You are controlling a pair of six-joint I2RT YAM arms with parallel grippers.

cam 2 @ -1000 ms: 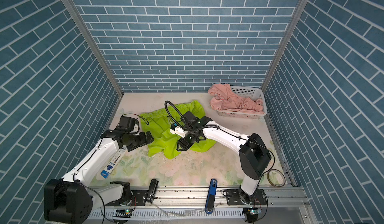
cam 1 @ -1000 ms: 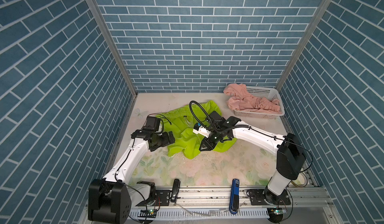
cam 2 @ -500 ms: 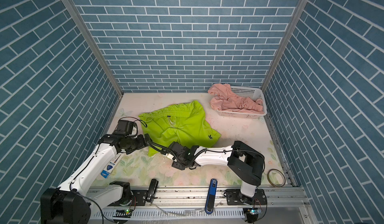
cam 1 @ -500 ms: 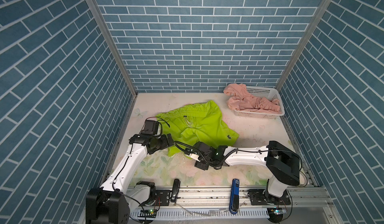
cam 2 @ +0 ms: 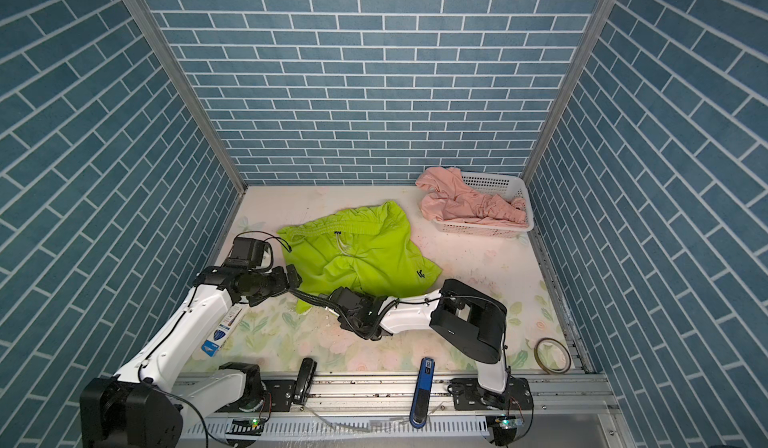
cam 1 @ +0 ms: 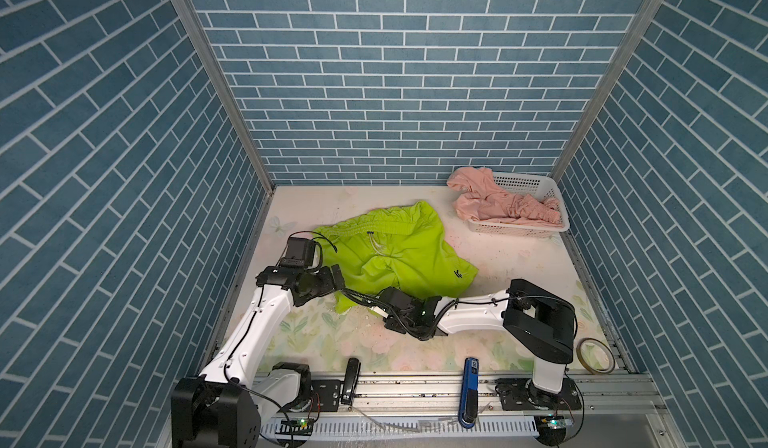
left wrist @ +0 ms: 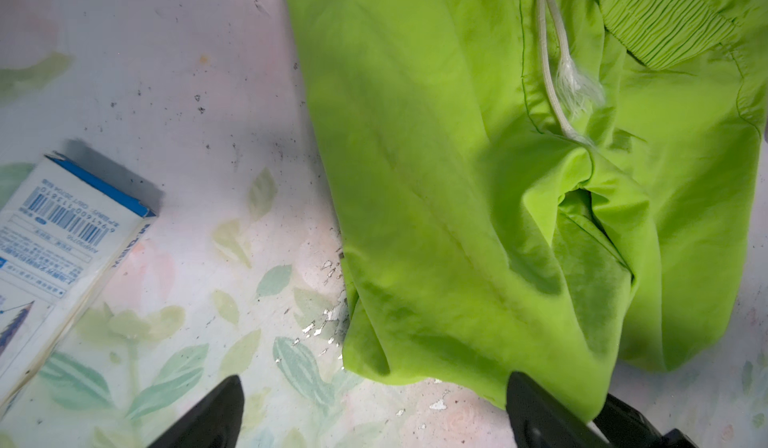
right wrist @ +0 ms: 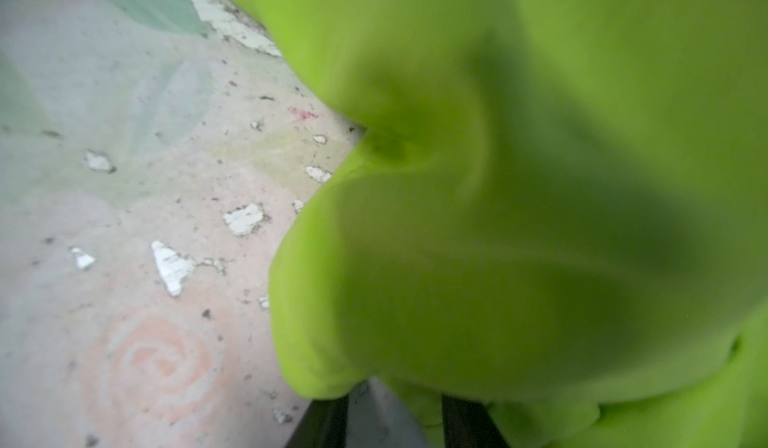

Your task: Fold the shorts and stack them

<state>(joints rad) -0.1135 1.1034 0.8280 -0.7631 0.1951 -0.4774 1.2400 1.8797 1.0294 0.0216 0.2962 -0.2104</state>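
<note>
The lime-green shorts (cam 1: 399, 250) (cam 2: 365, 254) lie spread on the table, waistband toward the back and white drawstring showing. The pink shorts (cam 1: 498, 211) (cam 2: 465, 205) lie crumpled in the white basket (cam 1: 532, 184) at the back right. My left gripper (cam 1: 338, 286) (left wrist: 376, 383) stands wide open at the near left hem of the green shorts (left wrist: 457, 176), with one finger at the cloth's edge. My right gripper (cam 1: 386, 308) (right wrist: 395, 417) sits low at the near hem. Its jaws stand narrow, and green cloth (right wrist: 498, 217) covers the fingertips, so any grip is hidden.
A white and blue carton (left wrist: 62, 238) (cam 2: 222, 327) lies on the table beside the left arm. A tape roll (cam 1: 594, 354) rests at the front right corner. A blue tool (cam 1: 469, 387) and a black tool (cam 1: 351, 379) lie on the front rail. Brick walls close three sides.
The right gripper left the middle of the green shorts and came down to their near hem; the shorts now lie spread flatter. Its jaws widened, then narrowed. The left gripper stayed open, barely moving.
</note>
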